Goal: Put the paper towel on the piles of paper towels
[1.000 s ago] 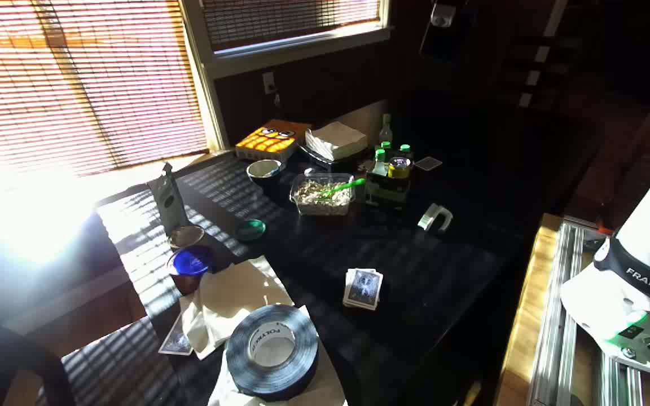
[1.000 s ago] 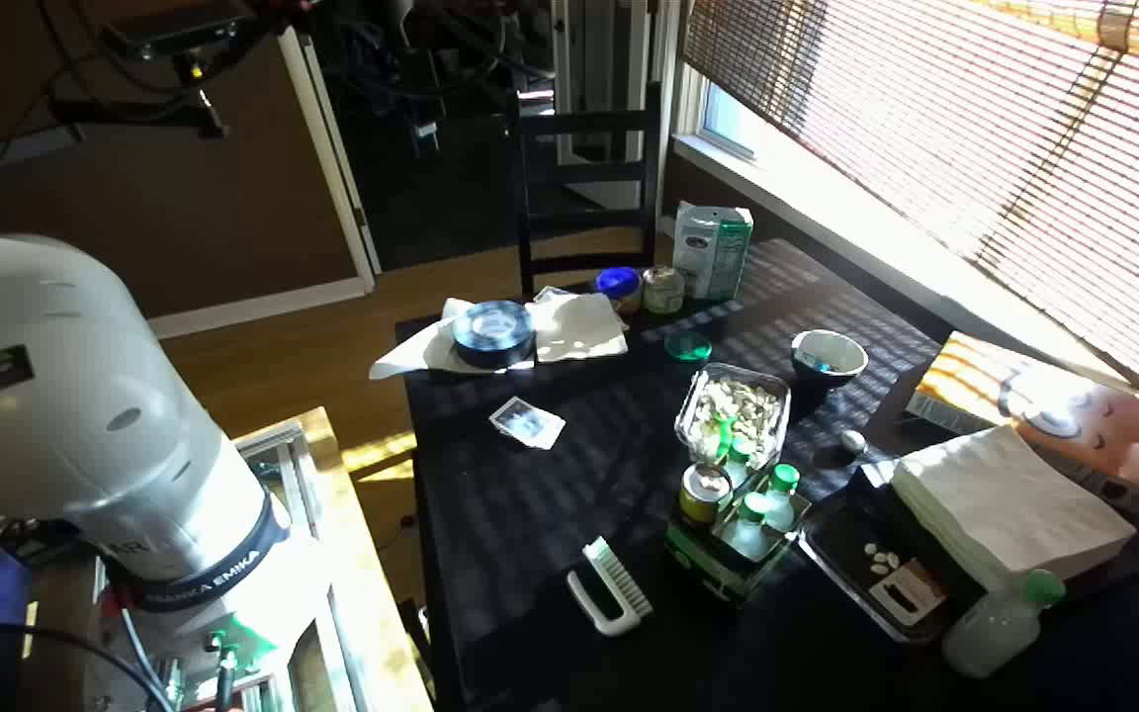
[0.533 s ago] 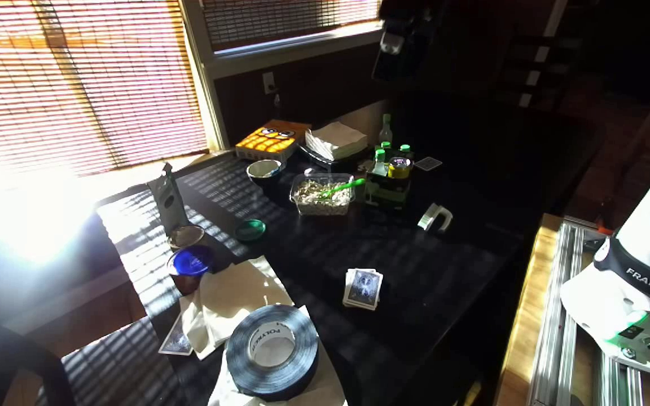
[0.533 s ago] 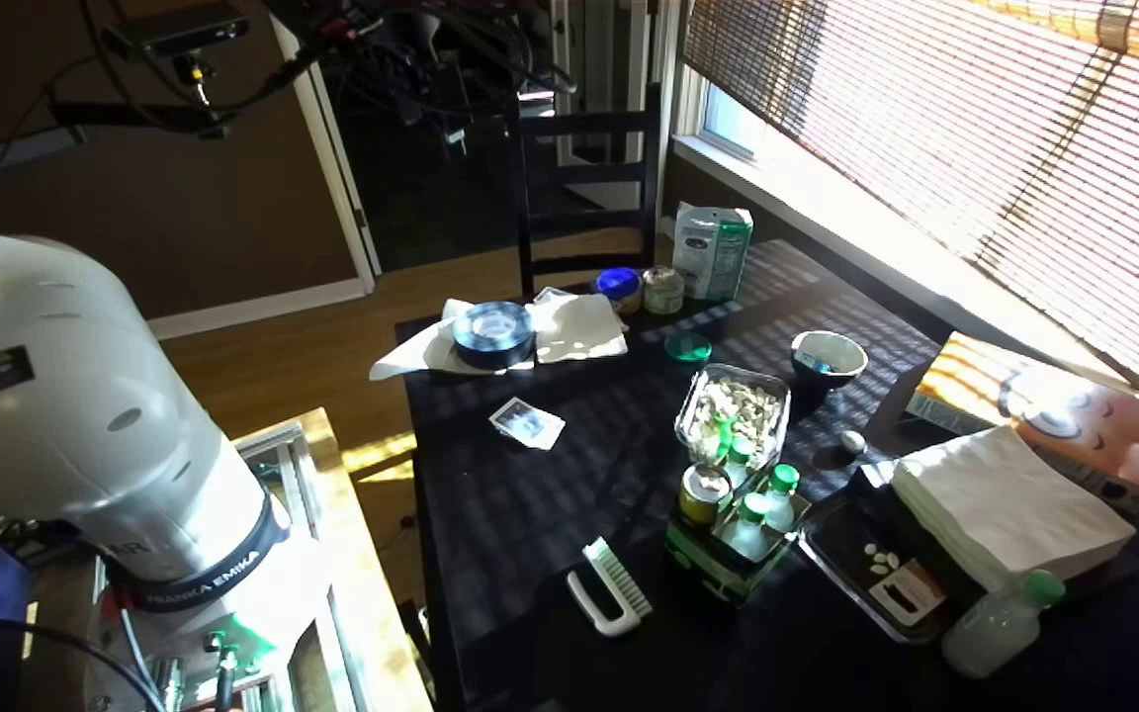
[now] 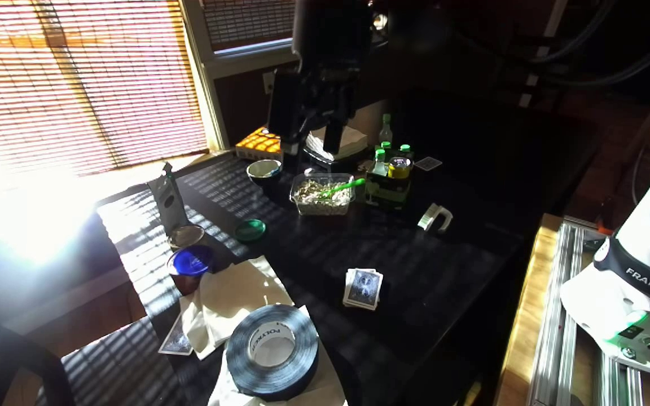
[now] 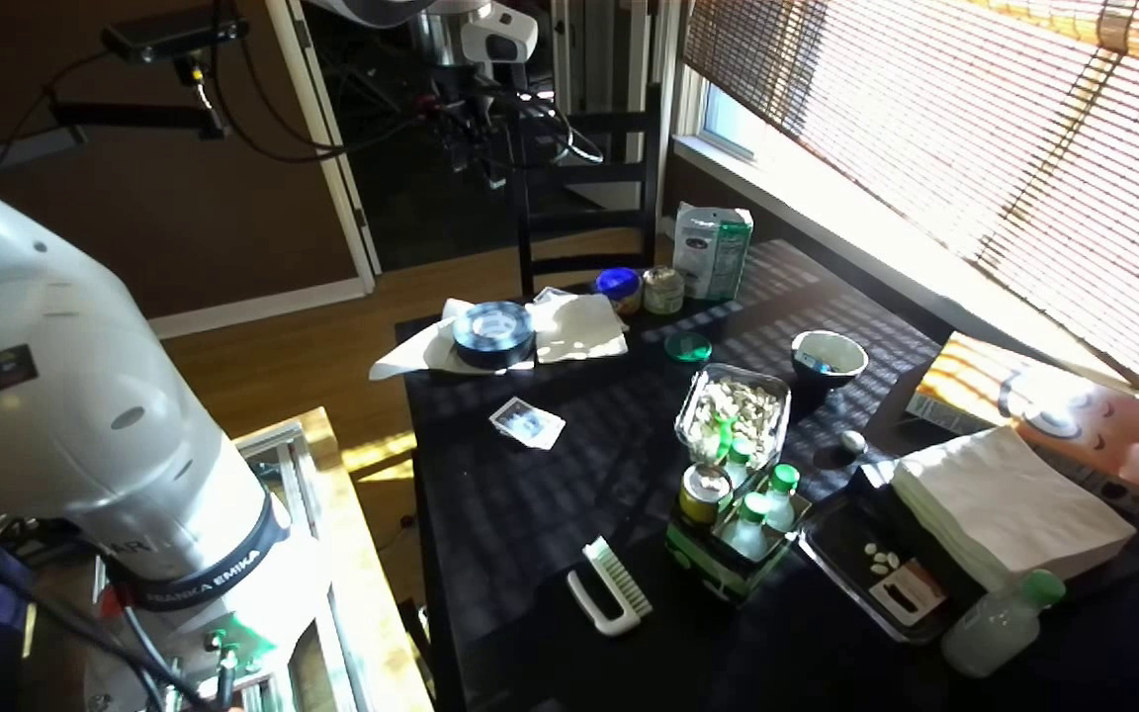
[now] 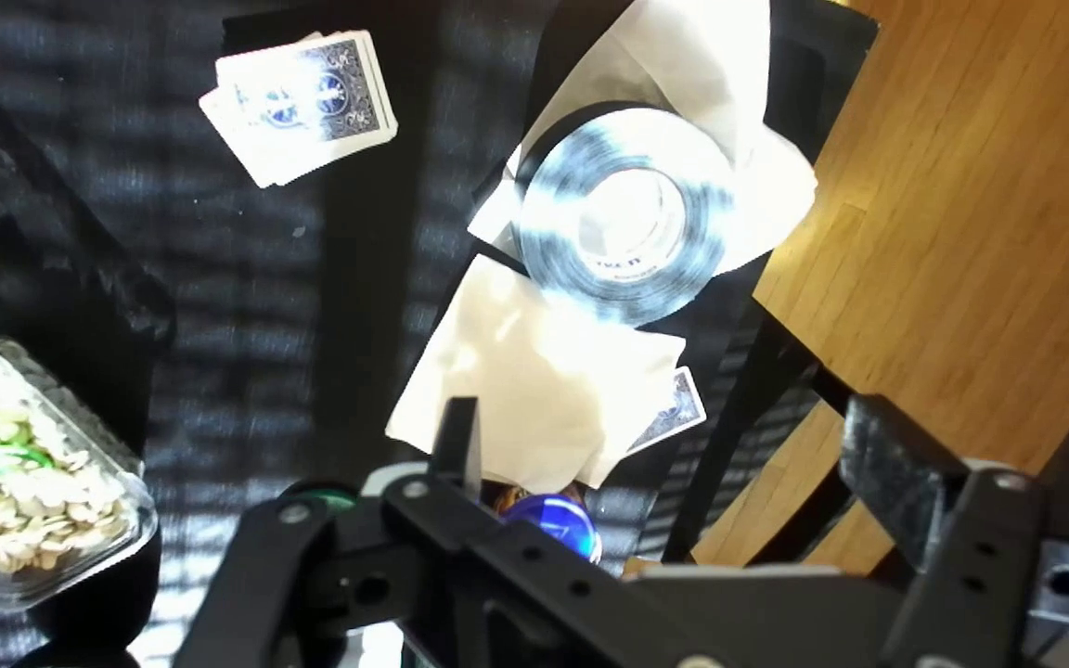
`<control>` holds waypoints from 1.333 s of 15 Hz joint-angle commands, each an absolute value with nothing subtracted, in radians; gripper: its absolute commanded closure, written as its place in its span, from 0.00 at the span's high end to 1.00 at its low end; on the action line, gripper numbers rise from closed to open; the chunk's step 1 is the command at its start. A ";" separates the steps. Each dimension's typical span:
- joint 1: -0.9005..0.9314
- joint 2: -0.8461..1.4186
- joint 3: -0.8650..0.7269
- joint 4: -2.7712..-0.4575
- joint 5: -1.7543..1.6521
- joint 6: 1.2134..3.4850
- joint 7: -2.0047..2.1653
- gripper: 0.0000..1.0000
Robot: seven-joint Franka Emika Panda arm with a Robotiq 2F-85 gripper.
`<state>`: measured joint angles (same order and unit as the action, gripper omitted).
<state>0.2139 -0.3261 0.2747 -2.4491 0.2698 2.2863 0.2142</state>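
In the wrist view, the towel [image 7: 534, 380] is seen near the middle of the frame, up and to the left of the gap in the claw [image 7: 674, 445]. The claw is spread wide and nothing is held in it. A bit of the towel is hidden by the claw, but they are well apart: in an exterior view the claw [image 6: 479, 180] is seen high up, left of the middle, and the towel [image 6: 584, 331] is seen lower and a little to the right. The towel is nearly square, so no long side can be picked out; its edges are set on a slant. A card [image 7: 678, 408] is partly covered by it, and whether the towel is pinned by the tape [image 7: 553, 218] just above it in the wrist view cannot be told. The pile [image 6: 1019, 504] is at the lower right of that exterior frame. The towel, it seems, is to be picked up first, so the claw should be brought down and shifted toward it.
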 commanded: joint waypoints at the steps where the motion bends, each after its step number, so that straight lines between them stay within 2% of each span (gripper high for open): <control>1: 0.239 -0.078 0.292 -2.252 0.293 2.265 0.264 1.00; 2: 0.232 -0.207 0.283 -2.370 0.268 2.285 0.258 1.00; 7: 0.243 -0.075 0.284 -2.268 0.272 2.284 0.257 1.00; 14: 0.251 0.172 0.276 -2.093 -0.049 2.415 0.855 1.00; 18: 0.433 0.353 0.114 -1.903 -0.236 2.290 1.144 1.00; 20: 0.464 0.449 0.130 -1.794 -0.273 2.183 1.279 1.00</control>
